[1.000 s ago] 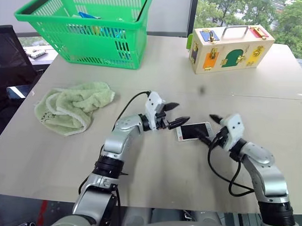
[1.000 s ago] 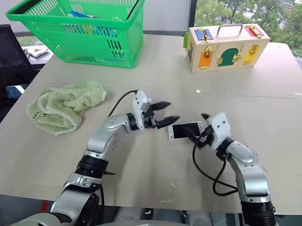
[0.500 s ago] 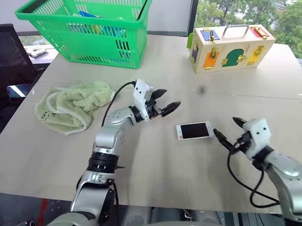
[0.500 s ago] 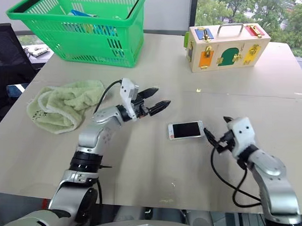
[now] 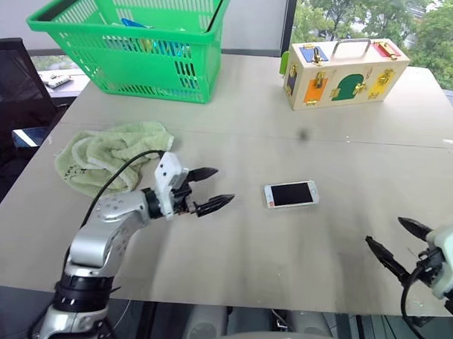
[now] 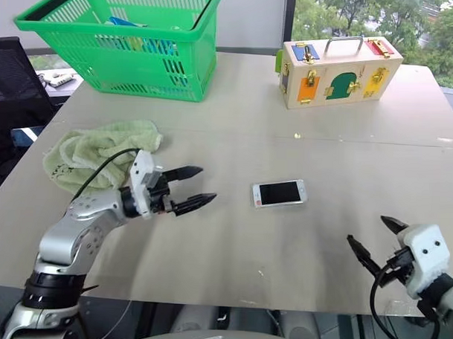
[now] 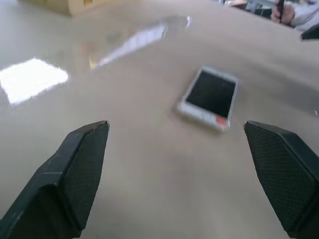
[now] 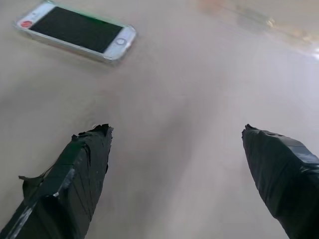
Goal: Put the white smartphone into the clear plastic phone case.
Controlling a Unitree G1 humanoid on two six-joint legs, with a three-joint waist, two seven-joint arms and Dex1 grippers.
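White smartphone (image 5: 291, 194) lies flat, screen up and dark, mid-tabletop (image 5: 298, 254). Clear plastic phone case (image 8: 112, 54) seems already around it; glinting rim visible, hard to confirm.

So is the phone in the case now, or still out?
In, it seems: the white smartphone lies face up with a clear plastic phone case rim around its edge.

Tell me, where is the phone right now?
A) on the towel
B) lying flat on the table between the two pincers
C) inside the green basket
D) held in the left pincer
B: the phone lies screen-up on the table, and both pincers, left and right, are open and apart from it.
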